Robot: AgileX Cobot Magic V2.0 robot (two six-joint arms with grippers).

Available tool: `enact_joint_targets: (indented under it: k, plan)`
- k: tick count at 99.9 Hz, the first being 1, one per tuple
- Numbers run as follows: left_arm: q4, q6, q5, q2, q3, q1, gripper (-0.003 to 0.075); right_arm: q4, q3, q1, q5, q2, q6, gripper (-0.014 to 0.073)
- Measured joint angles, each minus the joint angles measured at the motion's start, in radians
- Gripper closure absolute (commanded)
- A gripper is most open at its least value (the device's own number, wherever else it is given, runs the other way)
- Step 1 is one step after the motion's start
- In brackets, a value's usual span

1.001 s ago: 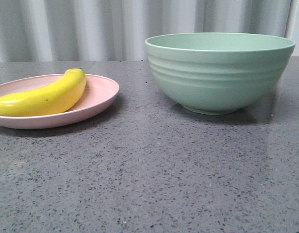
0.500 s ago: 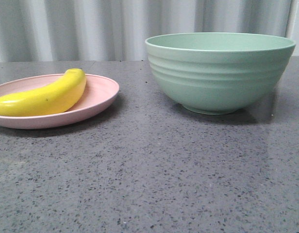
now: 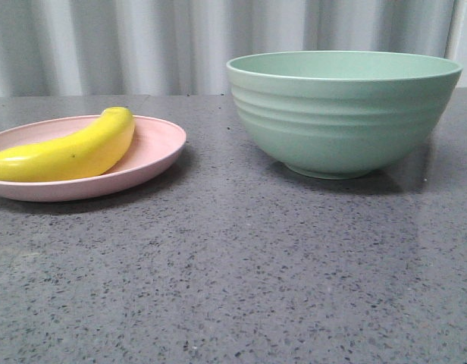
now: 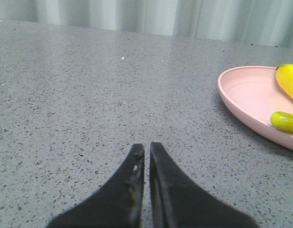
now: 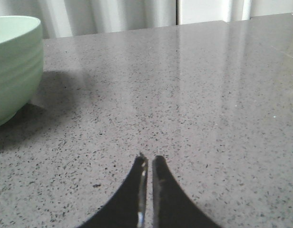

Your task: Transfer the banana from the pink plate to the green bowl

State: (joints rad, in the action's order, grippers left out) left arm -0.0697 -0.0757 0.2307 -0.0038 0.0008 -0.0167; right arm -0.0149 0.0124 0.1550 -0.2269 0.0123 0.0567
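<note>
- Banana [image 3: 70, 154] lies on its side in the pink plate [image 3: 154, 155], at the left of the front view, its rounded end toward the plate's back rim and its other end running off the picture's left edge.
- A tiny dark speck shows on the banana's yellow skin, about midway along.
- Green bowl [image 3: 343, 114] stands upright on the speckled grey worktop [image 3: 241, 265] to the right of the plate, apart from it, with bare worktop between them; only the upper part of its inside is visible from the front.
- Left pincer [image 4: 147, 149] sits low over the worktop with its two black fingers pressed nearly together, only a thin slit between the tips, holding nothing. The plate's rim and two yellow parts of the banana show off to one side, well clear of the fingers.
- Right pincer [image 5: 149, 160] is likewise drawn together and empty, low over bare worktop, with the bowl's ridged wall off to its side, apart from it.
- A pale pleated curtain [image 3: 142, 38] hangs behind the worktop.
</note>
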Motion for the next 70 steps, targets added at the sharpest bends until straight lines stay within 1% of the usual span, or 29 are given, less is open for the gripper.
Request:
enact_joint_targets:
  k: [18, 25, 32, 45, 59, 70]
  plan:
    - [0.000, 0.000, 0.000, 0.000, 0.000, 0.000, 0.0738, 0.000, 0.000, 0.000, 0.012, -0.005, -0.015, 0.0662]
    - [0.000, 0.000, 0.000, 0.000, 0.000, 0.000, 0.0738, 0.000, 0.000, -0.022, 0.022, -0.025, -0.031, 0.0651]
    - [0.000, 0.000, -0.002, 0.000, 0.000, 0.000, 0.0738, 0.000, 0.000, -0.064, 0.025, -0.053, -0.057, 0.0637]
    - [0.000, 0.000, -0.008, 0.000, 0.000, 0.000, 0.0738, 0.000, 0.000, -0.183, 0.032, -0.117, -0.107, 0.0636]
    - [-0.008, 0.000, -0.077, 0.000, 0.000, 0.000, 0.0739, 0.000, 0.000, -0.301, 0.043, -0.166, -0.121, 0.0636]
    - [-0.017, 0.000, -0.091, 0.000, -0.002, 0.000, 0.0739, 0.000, -0.005, -0.369, 0.043, -0.190, -0.121, 0.0636]
